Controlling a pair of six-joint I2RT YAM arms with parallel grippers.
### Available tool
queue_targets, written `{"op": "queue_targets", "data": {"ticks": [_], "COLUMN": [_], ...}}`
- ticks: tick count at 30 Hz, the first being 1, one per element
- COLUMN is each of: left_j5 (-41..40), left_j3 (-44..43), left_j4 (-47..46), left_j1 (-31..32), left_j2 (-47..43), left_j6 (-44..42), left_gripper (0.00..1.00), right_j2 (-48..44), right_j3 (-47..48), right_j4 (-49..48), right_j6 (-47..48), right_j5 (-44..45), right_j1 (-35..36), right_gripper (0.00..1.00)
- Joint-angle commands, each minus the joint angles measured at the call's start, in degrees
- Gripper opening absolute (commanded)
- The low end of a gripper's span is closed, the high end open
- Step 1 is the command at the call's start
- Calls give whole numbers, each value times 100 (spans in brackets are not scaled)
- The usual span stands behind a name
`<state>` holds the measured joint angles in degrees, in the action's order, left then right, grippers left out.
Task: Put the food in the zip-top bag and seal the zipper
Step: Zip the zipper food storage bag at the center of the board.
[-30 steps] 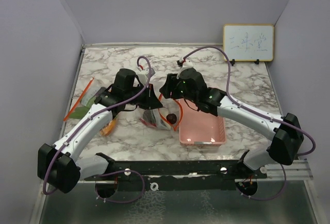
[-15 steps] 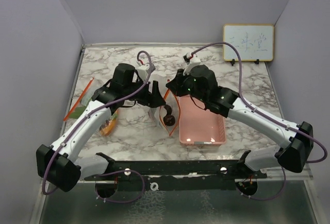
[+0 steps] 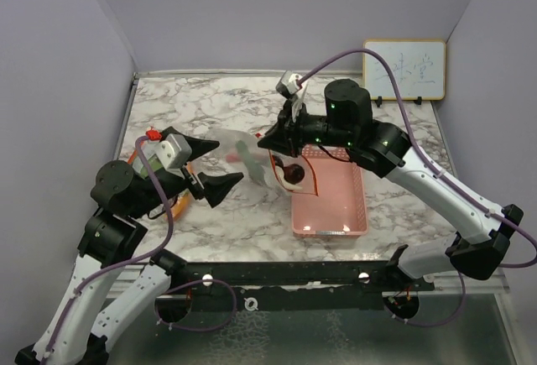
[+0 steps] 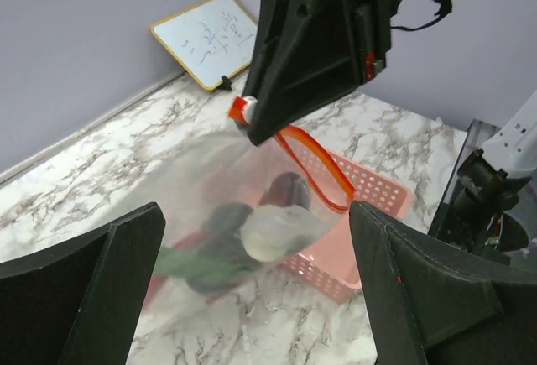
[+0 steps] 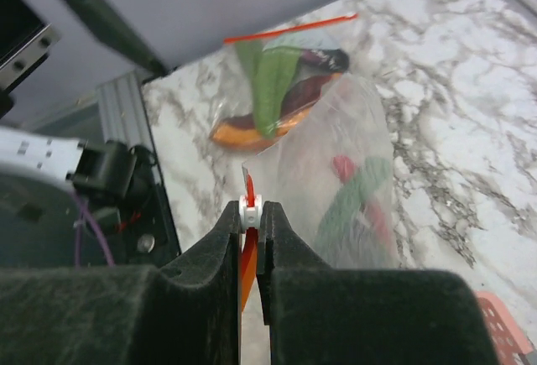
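Several pieces of food (image 4: 273, 231) are seen inside the clear bag (image 4: 201, 172): a white piece, some dark round pieces, something green and something red. So the putting-in part is judged to be mostly done. The bag is held up in the middle of the top view, just left of the pink basket (image 3: 329, 210). The zip strip (image 4: 323, 164), which is orange, is seen bent into a loop in the left wrist view. So the mouth of the bag is judged to be open, and the zipper is not yet pulled shut.

A second bag (image 5: 281, 88) is seen lying flat near the top of the right wrist view. A green leaf, something dark and something orange are seen in it. Whether it is zipped cannot be told.

The right gripper (image 5: 250, 231) is squeezed tight, and the little white slider (image 5: 249, 206) of the zipper is pinched in it. The bag is hung from that pinch.

The left gripper (image 4: 256, 214) is spread wide, and nothing is held or touched by it. In the top view it is seen just left of the middle, apart from the bag.
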<state>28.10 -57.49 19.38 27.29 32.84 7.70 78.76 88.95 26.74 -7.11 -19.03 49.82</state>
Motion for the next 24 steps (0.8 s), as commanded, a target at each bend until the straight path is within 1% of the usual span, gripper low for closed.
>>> {"op": "queue_targets", "data": {"ticks": [1, 4, 7, 12, 14, 17, 24], "left_j5": [508, 728, 1009, 1900, 2141, 2247, 2284], "left_j3": [147, 136, 315, 677, 844, 1041, 1200], "left_j4": [-434, -519, -681, -1099, -1337, -1622, -2027], "left_j1": [-9, -4, -4, -4, -4, -4, -4], "left_j2": [220, 377, 435, 411, 385, 424, 735], "left_j6": [-611, -630, -611, -320, -188, 76, 492], "left_gripper": [93, 91, 88, 79, 77, 71, 61], "right_j2": [-33, -97, -217, -392, -411, -423, -371], "right_j3": [155, 155, -6, -279, -338, -413, -524], "right_j4": [673, 750, 657, 515, 519, 536, 356], "right_j6": [1003, 1159, 1218, 1230, 1237, 1246, 1100], "right_j5": [-1420, -1814, -2189, -2480, -2593, -2724, -2463], "right_j1": [19, 19, 19, 14, 19, 19, 19], "right_gripper": [2, 2, 2, 2, 2, 2, 2]}}
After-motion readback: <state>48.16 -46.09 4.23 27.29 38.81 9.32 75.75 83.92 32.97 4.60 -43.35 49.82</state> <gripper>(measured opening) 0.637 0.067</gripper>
